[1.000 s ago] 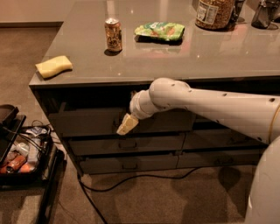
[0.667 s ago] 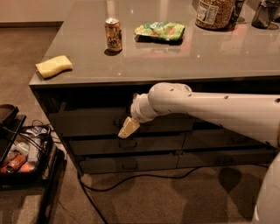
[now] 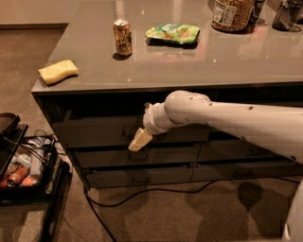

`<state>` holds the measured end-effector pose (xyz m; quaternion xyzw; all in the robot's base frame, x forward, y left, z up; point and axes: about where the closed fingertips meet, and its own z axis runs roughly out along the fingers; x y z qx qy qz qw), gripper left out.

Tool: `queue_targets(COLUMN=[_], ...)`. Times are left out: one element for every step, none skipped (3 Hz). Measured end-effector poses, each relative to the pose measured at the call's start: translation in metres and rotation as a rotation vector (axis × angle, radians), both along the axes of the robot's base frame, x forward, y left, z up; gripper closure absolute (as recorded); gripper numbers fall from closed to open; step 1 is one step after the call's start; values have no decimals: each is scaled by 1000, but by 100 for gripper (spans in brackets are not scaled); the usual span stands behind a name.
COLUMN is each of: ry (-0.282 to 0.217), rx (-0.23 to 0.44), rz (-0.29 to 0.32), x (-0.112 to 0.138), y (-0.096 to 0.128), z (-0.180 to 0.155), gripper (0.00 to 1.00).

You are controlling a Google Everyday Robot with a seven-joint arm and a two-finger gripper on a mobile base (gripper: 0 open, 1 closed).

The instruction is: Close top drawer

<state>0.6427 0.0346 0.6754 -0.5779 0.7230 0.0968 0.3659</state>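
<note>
The top drawer [image 3: 94, 133] is the wide grey-brown front just under the countertop, in the left half of the cabinet. Its small pull [image 3: 129, 133] shows just left of the gripper. My gripper [image 3: 139, 141], a cream wedge at the end of the white arm [image 3: 227, 120], points down-left and sits against the drawer front near its centre. The drawer front stands out beyond the fronts below it. The dark drawer interior shows above it.
On the grey countertop [image 3: 246, 61] lie a yellow sponge [image 3: 57, 71], a soda can [image 3: 122, 38], a green snack bag [image 3: 173, 33] and a jar [image 3: 231, 14]. Two lower drawers [image 3: 137, 156] sit beneath. A black cart [image 3: 23, 165] of items stands left; a cable [image 3: 142, 191] runs along the floor.
The gripper has moved slightly along the top drawer's front. The objects on the counter have not moved.
</note>
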Motion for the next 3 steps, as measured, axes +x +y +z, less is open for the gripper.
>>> queue_targets(ry=[39,-6,-6], rx=[132,159,160], rz=[33,80,80], x=[-4,-11,-11], y=[2,6,6], z=[-4,5,5], gripper=[0,0,0])
